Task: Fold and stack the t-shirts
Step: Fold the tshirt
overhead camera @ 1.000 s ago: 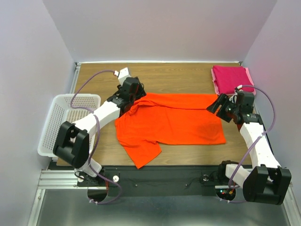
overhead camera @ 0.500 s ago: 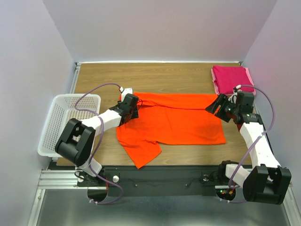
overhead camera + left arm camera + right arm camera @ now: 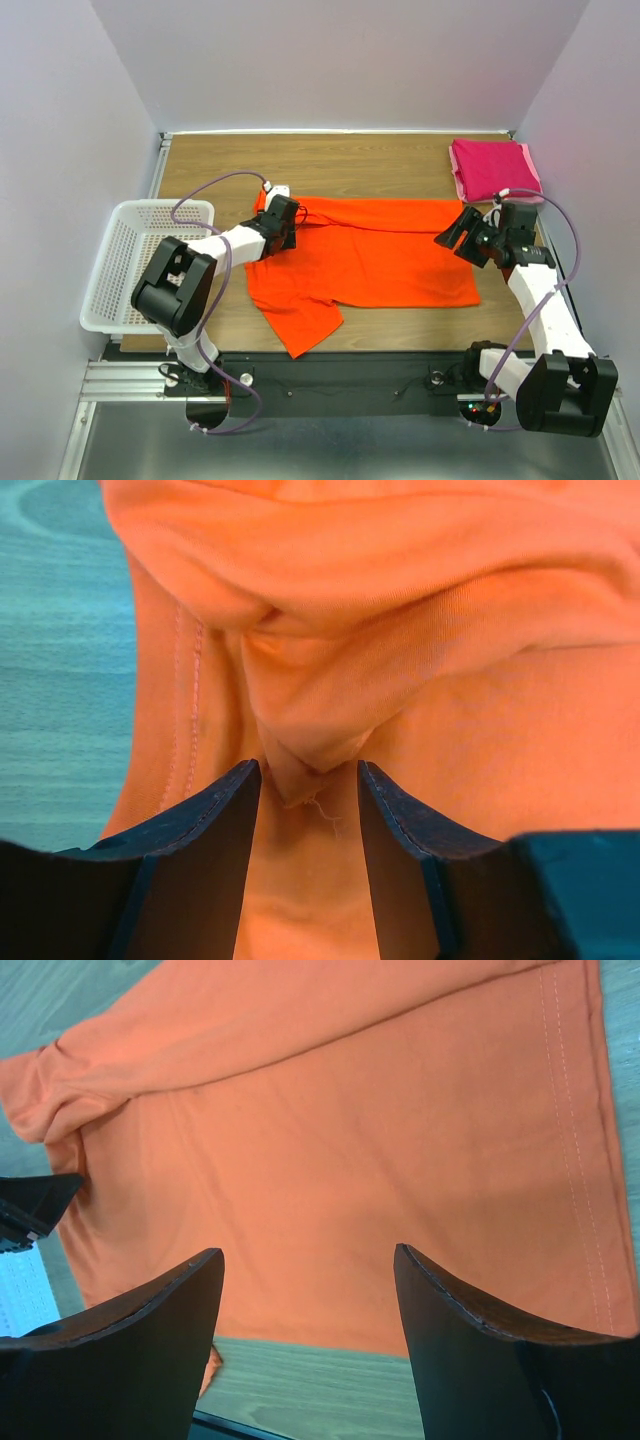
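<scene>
The orange t-shirt (image 3: 370, 250) lies spread across the middle of the tabletop (image 3: 350, 165), long axis left to right, its bunched far-left corner between the half-parted jaws of my left gripper (image 3: 308, 770), while my right gripper (image 3: 308, 1255) hangs wide and empty over its right edge.

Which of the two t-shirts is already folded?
The magenta-pink shirt, a compact square at the far right corner; the orange shirt lies spread wide between the arms.

Spread t-shirt (image 3: 380, 265) was plain bright orange. Folded t-shirt (image 3: 490, 165) was magenta with a paler pink edge. Basket (image 3: 128, 262) was white lattice. Table (image 3: 350, 163) was brown woodgrain. Walls (image 3: 350, 60) were pale grey-lavender.
</scene>
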Robot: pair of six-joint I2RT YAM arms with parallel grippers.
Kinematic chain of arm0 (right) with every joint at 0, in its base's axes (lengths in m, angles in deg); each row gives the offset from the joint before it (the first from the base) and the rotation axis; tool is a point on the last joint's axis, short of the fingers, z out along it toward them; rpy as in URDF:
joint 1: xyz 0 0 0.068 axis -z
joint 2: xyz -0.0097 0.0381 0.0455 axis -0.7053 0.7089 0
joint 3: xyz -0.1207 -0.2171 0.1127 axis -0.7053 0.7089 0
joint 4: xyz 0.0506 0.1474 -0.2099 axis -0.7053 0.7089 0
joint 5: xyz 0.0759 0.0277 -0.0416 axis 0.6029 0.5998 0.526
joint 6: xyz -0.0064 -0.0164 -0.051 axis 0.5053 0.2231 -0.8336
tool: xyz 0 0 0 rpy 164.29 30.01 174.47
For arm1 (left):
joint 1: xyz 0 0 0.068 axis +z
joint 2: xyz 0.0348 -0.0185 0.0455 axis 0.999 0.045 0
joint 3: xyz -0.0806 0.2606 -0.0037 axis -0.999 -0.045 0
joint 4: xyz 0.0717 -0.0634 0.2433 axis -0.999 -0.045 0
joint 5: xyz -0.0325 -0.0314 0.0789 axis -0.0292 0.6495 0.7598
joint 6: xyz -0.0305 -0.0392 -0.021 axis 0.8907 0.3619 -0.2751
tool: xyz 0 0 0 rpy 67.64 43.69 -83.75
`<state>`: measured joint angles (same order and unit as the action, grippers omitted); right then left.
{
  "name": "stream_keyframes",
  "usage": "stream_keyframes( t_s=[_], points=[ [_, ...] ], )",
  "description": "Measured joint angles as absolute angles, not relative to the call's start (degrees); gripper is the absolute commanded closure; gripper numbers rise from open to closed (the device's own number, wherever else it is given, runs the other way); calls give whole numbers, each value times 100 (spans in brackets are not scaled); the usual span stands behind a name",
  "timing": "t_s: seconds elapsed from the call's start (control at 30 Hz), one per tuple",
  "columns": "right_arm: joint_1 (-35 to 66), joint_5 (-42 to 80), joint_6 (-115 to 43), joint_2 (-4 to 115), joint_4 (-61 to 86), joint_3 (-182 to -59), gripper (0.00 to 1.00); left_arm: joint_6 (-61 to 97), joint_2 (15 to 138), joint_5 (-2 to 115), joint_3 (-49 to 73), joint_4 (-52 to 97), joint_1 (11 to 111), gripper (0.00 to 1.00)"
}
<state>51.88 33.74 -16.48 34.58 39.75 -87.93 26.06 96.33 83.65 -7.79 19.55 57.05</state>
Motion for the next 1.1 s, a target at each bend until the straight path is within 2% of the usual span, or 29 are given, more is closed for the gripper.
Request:
stream_keyframes(
  t_s=[0.07, 0.2, 0.3, 0.33, 0.37, 0.47, 0.53, 0.73, 0.87, 1.1],
  points=[
    [5188, 3371, -1619, 3425, 3975, -8793, 26, 2604, 9633, 8373, -757, 1966, 5718, 47],
    [5188, 3371, -1589, 3395, 3973, -8793, 26, 2595, 9655, 8365, -748, 1975, 5736, 56],
    [5188, 3371, -1576, 3395, 3975, -8793, 26, 2582, 9727, 8341, -726, 1947, 5745, 71],
    [5188, 3371, -1565, 3393, 3975, -8793, 26, 2573, 9753, 8334, -704, 1929, 5745, 71],
    [5188, 3371, -1562, 3395, 3975, -8793, 26, 2569, 9779, 8325, -687, 1916, 5747, 80],
    [5188, 3369, -1545, 3393, 3975, -8793, 26, 2549, 9803, 8299, -573, 1756, 5747, 95],
    [5188, 3369, -1536, 3388, 3975, -8793, 26, 2536, 9803, 8292, -398, 1566, 5749, 100],
    [5188, 3369, -1482, 3382, 3975, -8793, 26, 2534, 9583, 8115, 170, 919, 5756, 100],
    [5188, 3369, -1477, 3382, 3975, -8795, 26, 2564, 9307, 7503, 585, 441, 5878, 100],
    [5188, 3367, -1460, 3382, 3975, -8793, 26, 2676, 8973, 6282, 415, 95, 6833, 100]
  ],
)
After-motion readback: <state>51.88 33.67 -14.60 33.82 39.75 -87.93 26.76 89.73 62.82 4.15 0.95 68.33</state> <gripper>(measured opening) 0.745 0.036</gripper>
